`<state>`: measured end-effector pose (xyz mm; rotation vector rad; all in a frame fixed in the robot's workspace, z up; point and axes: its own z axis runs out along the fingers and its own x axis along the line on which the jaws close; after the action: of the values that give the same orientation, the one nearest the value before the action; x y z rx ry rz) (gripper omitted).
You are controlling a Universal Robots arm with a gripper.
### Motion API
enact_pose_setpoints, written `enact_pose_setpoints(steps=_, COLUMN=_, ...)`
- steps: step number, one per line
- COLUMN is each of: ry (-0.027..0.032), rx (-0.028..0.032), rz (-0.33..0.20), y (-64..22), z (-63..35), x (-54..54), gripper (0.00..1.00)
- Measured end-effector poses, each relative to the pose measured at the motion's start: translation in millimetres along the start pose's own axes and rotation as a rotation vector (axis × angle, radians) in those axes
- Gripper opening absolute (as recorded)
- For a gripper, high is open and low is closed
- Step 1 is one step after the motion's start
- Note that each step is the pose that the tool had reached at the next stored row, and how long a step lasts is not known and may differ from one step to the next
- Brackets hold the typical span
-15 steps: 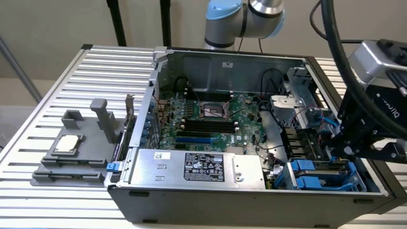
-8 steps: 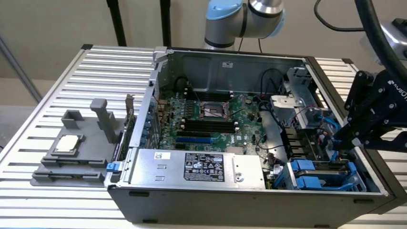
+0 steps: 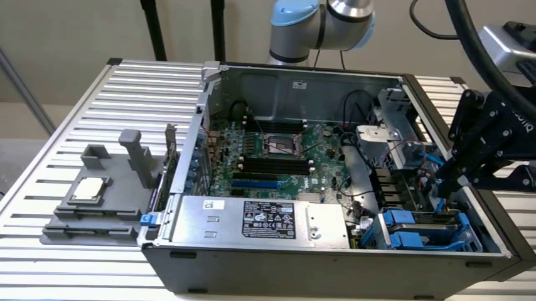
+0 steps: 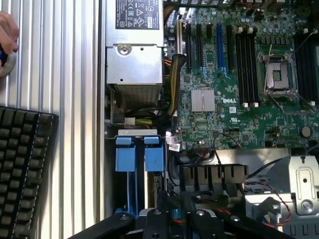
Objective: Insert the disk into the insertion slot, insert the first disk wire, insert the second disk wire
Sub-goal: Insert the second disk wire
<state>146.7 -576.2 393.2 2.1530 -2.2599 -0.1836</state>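
Note:
The open computer case (image 3: 335, 263) lies on its side. In its near corner at the exterior view's right is the blue-grey drive cage (image 3: 466, 231). Two bright blue carrier tabs (image 4: 124, 159) stick out of its bays. The disk's silver body is hidden inside the insertion slot (image 4: 153, 160). My black gripper (image 4: 174, 199) hangs just behind the cage, above the cables. Its fingers (image 4: 162, 201) stand close together on a small blue piece, which looks like a wire's connector (image 4: 175, 213). From the exterior camera, the gripper (image 3: 452, 185) is beside the blue wires (image 3: 430, 160).
The silver power-supply box (image 3: 260, 219) fills the case's front, with the motherboard (image 3: 277, 157) behind it. A grey metal bracket (image 4: 299, 184) sits beside the gripper. A grey fixture (image 3: 92, 207) holds a processor outside the case. A keyboard (image 4: 25, 169) and a person's hand (image 4: 7, 35) are on the slatted table.

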Motion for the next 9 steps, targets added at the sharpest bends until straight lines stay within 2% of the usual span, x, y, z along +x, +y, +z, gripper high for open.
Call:
enact_pose_setpoints(steps=5, ry=0.0271, rx=0.0017, rz=0.003, y=-0.3, z=6.0, x=-3.7, gripper=0.24)
enact_pose_setpoints(steps=9, ry=0.0448, rx=0.0030, rz=0.004, y=-0.3, z=10.5, x=-10.5, gripper=0.24)
